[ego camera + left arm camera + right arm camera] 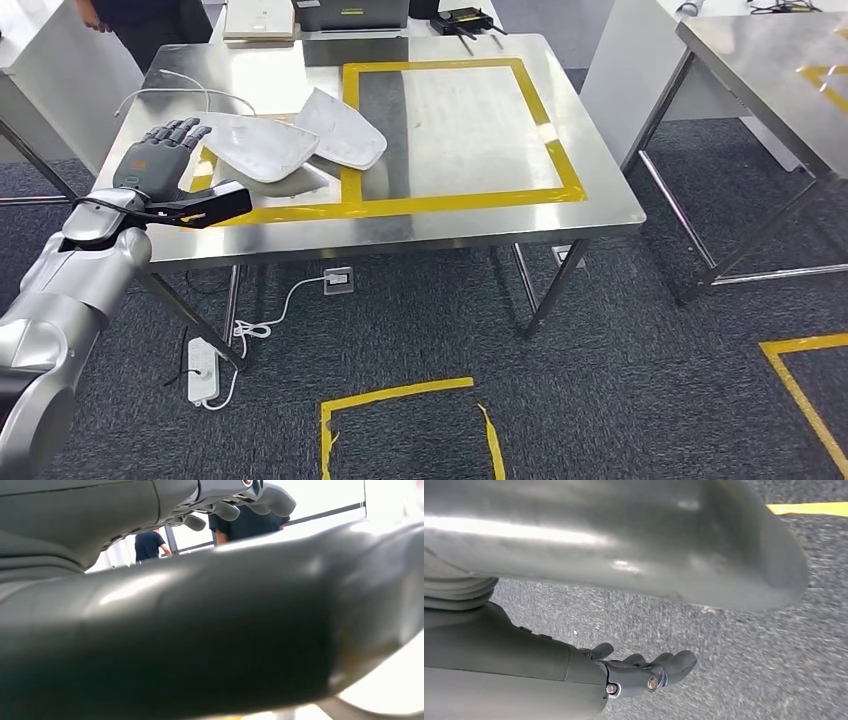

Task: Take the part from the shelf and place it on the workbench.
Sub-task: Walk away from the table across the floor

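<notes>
Part [258,146], a white curved shell, lies on the bench [470,215] by its near left corner, partly over a second shell [345,128], with the left hand [158,152] spread and empty just beside it, so I'd lift that hand straight clear without nudging either; right hand [644,672] hangs loosely curled, empty.

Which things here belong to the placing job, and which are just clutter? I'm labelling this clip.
Job:
- two white shell parts lying on the workbench
- steel workbench with its yellow tape frame
- left hand, open beside the parts
- right hand, holding nothing, hanging over the carpet

Lying about:
- white cable on the bench
- power strip on the floor
- black router
</notes>
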Motion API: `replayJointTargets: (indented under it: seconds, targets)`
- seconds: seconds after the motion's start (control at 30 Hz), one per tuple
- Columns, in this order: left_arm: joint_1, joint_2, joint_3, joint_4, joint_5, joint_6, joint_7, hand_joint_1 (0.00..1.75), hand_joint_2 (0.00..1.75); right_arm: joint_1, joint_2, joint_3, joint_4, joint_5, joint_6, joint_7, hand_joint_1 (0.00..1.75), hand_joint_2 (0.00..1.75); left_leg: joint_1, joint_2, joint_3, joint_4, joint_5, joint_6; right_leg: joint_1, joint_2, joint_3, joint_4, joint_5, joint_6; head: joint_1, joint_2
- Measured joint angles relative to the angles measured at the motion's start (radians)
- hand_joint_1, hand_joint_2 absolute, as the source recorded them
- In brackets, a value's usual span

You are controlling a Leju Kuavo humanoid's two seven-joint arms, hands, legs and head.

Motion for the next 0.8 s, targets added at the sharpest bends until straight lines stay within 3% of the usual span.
replayJointTargets:
  seconds: [0.07, 0.1, 0.17, 0.2, 0.23, 0.27, 0.33, 0.37, 0.4, 0.43, 0.47, 0.5, 0.57, 0.6, 0.63, 0.7, 0.73, 0.8]
  targets:
    - [0.000, 0.005, 0.000, -0.001, 0.000, 0.000, 0.000, 0.00, 0.00, -0.004, -0.002, 0.000, 0.000, 0.000, 0.000, -0.001, 0.00, 0.00, 0.000, 0.002, -0.010, -0.004, 0.021, -0.009, 0.011, 0.000, 0.091, -0.128, -0.012, -0.016, 0.001, 0.000]
    - [-0.001, 0.006, 0.000, -0.002, 0.000, 0.000, 0.000, 0.00, 0.00, -0.005, -0.002, 0.000, -0.001, 0.000, -0.001, -0.001, 0.00, 0.00, 0.002, 0.004, -0.011, -0.009, 0.031, -0.016, 0.015, 0.001, 0.109, -0.164, -0.022, -0.021, 0.002, 0.000]
    - [0.000, 0.009, 0.000, -0.001, 0.000, 0.000, 0.000, 0.00, 0.00, -0.005, -0.002, 0.000, -0.001, 0.000, -0.002, -0.001, 0.00, 0.00, 0.005, 0.006, -0.009, -0.026, 0.053, -0.030, 0.017, 0.001, 0.106, -0.185, -0.005, -0.024, 0.005, 0.000]
    - [0.000, 0.011, 0.000, -0.001, 0.000, 0.000, 0.000, 0.00, 0.00, -0.005, -0.002, 0.000, -0.001, 0.000, -0.002, 0.000, 0.00, 0.00, 0.006, 0.006, -0.013, -0.029, 0.050, -0.035, 0.016, -0.001, 0.101, -0.195, 0.009, -0.030, 0.007, 0.000]
    - [0.000, 0.014, 0.000, 0.000, 0.000, -0.001, -0.001, 0.00, 0.00, -0.006, -0.001, 0.000, -0.001, 0.000, -0.002, 0.000, 0.00, 0.00, 0.005, 0.004, -0.019, -0.020, 0.027, -0.037, 0.013, -0.003, 0.095, -0.203, 0.026, -0.035, 0.006, 0.000]
    - [0.000, 0.017, 0.000, 0.001, 0.000, -0.001, -0.001, 0.00, 0.00, -0.006, -0.001, 0.000, -0.001, 0.000, -0.002, 0.000, 0.00, 0.00, 0.004, 0.003, -0.029, 0.011, -0.014, -0.039, 0.010, -0.004, 0.085, -0.209, 0.044, -0.039, 0.003, 0.000]
    - [0.000, 0.021, 0.001, 0.002, 0.000, -0.001, -0.001, 0.00, 0.00, -0.005, 0.000, 0.000, -0.001, 0.000, -0.002, 0.000, 0.00, 0.00, 0.002, 0.002, -0.051, 0.128, -0.117, -0.043, 0.011, -0.005, 0.055, -0.210, 0.071, -0.045, -0.001, 0.000]
    - [0.000, 0.022, 0.001, 0.003, 0.000, -0.002, -0.001, 0.00, 0.00, -0.004, 0.001, 0.000, -0.001, 0.000, -0.002, 0.000, 0.00, 0.00, 0.002, 0.001, -0.058, 0.191, -0.146, -0.046, 0.011, -0.006, 0.037, -0.208, 0.084, -0.045, -0.003, 0.000]
    - [0.001, 0.022, 0.001, 0.003, 0.000, -0.002, -0.001, 0.00, 0.00, -0.004, 0.001, 0.000, -0.001, 0.000, -0.002, 0.000, 0.00, 0.00, 0.002, 0.001, -0.056, 0.236, -0.150, -0.049, 0.012, -0.007, 0.019, -0.206, 0.097, -0.044, -0.003, 0.000]
    - [0.002, 0.022, 0.001, 0.004, 0.000, -0.002, -0.001, 0.00, 0.00, -0.003, 0.002, 0.000, -0.001, 0.000, -0.002, 0.000, 0.00, 0.00, 0.002, 0.001, -0.040, 0.249, -0.134, -0.050, 0.011, -0.008, 0.001, -0.203, 0.109, -0.043, -0.004, 0.000]
    - [0.001, 0.022, 0.001, 0.004, 0.000, -0.002, -0.001, 0.00, 0.00, -0.004, 0.002, 0.000, -0.001, 0.000, -0.002, 0.000, 0.00, 0.00, 0.002, 0.002, -0.007, 0.229, -0.108, -0.051, 0.011, -0.008, -0.017, -0.199, 0.120, -0.041, -0.004, 0.000]
    - [0.000, 0.023, 0.001, 0.003, 0.000, -0.002, -0.001, 0.00, 0.00, -0.004, 0.002, 0.000, -0.001, 0.000, -0.002, 0.000, 0.00, 0.00, 0.002, 0.002, 0.042, 0.175, -0.096, -0.050, 0.010, -0.009, -0.033, -0.192, 0.130, -0.037, -0.005, 0.000]
    - [-0.003, 0.022, 0.001, -0.001, 0.000, -0.004, -0.001, 0.00, 0.00, -0.004, 0.003, 0.000, -0.001, 0.001, -0.002, 0.000, 0.00, 0.00, -0.003, 0.001, 0.139, 0.044, -0.116, -0.043, 0.011, -0.009, -0.057, -0.181, 0.147, -0.027, -0.006, 0.000]
    - [-0.005, 0.022, 0.001, -0.003, 0.000, -0.005, -0.001, 0.00, 0.00, -0.005, 0.003, 0.000, -0.001, 0.001, -0.002, 0.000, 0.00, 0.00, -0.005, 0.000, 0.164, 0.002, -0.134, -0.037, 0.011, -0.008, -0.062, -0.178, 0.156, -0.021, -0.007, 0.000]
    - [-0.007, 0.022, 0.001, -0.004, 0.000, -0.007, 0.000, 0.00, 0.00, -0.004, 0.003, 0.000, -0.001, 0.002, -0.002, 0.000, 0.00, 0.00, -0.008, -0.001, 0.170, -0.015, -0.140, -0.029, 0.012, -0.008, -0.065, -0.180, 0.166, -0.015, -0.007, 0.000]
    - [-0.008, 0.022, 0.001, -0.005, -0.001, -0.011, 0.001, 0.00, 0.00, -0.002, 0.003, 0.000, -0.001, 0.002, -0.003, 0.001, 0.00, 0.00, -0.007, 0.001, 0.157, -0.019, -0.123, -0.011, 0.009, -0.005, -0.069, -0.184, 0.175, -0.003, -0.008, 0.000]
    - [-0.008, 0.020, 0.001, -0.005, -0.001, -0.013, 0.002, 0.00, 0.00, 0.000, 0.003, 0.000, 0.000, 0.003, -0.003, 0.001, 0.00, 0.00, -0.006, 0.003, 0.150, -0.021, -0.112, -0.002, 0.007, -0.003, -0.076, -0.172, 0.156, 0.005, -0.007, 0.000]
    - [-0.009, 0.017, 0.001, -0.005, -0.001, -0.015, 0.002, 0.00, 0.00, 0.002, 0.004, 0.000, 0.000, 0.003, -0.003, 0.001, 0.00, 0.00, -0.002, 0.006, 0.128, -0.025, -0.085, 0.008, 0.002, 0.000, -0.101, -0.092, 0.061, 0.019, -0.004, 0.000]
